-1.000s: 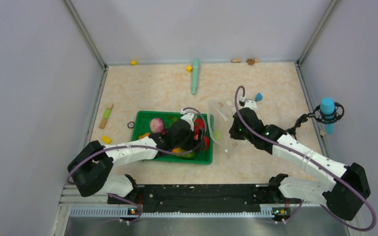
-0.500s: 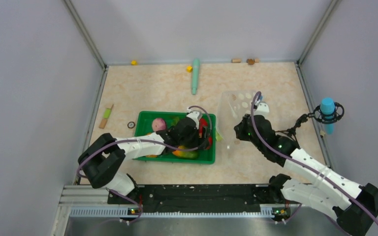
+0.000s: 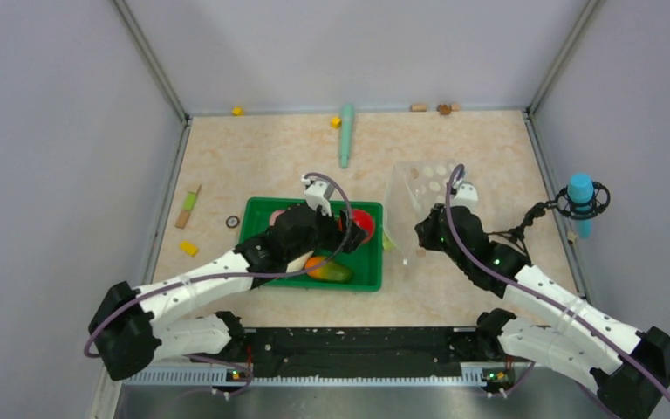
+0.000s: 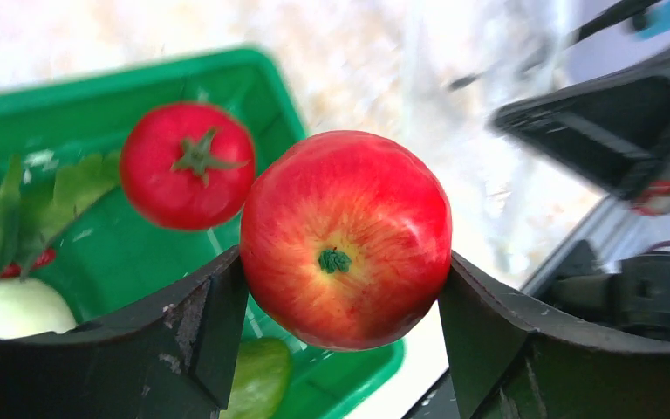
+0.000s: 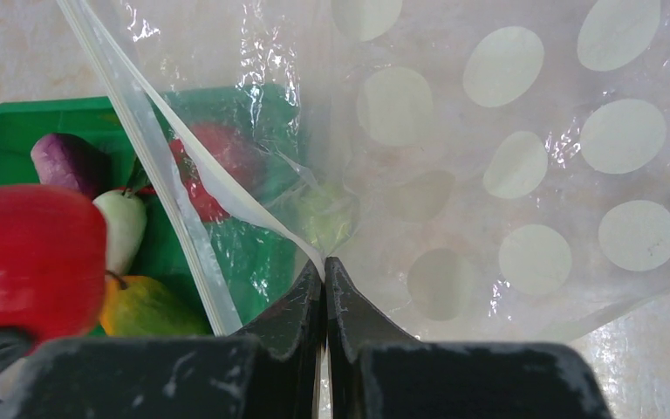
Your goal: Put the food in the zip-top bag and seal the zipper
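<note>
My left gripper is shut on a red apple with yellow streaks, held above the right end of the green tray. In the tray lie a red tomato, a white radish, a purple onion, an orange-green mango and a green leaf. To the tray's right, my right gripper is shut on the mouth edge of the dotted zip-top bag. The zipper hangs apart. A pale green piece shows through the plastic.
A long teal stick lies at the back. Small yellow blocks and wooden blocks are scattered near the walls. A blue-tipped stand sits at the right wall. A small ring lies left of the tray.
My left gripper closed on the apple and lifted it out of the tray. My right arm shifted slightly right with the bag's mouth edge a second ago and has held still since.
</note>
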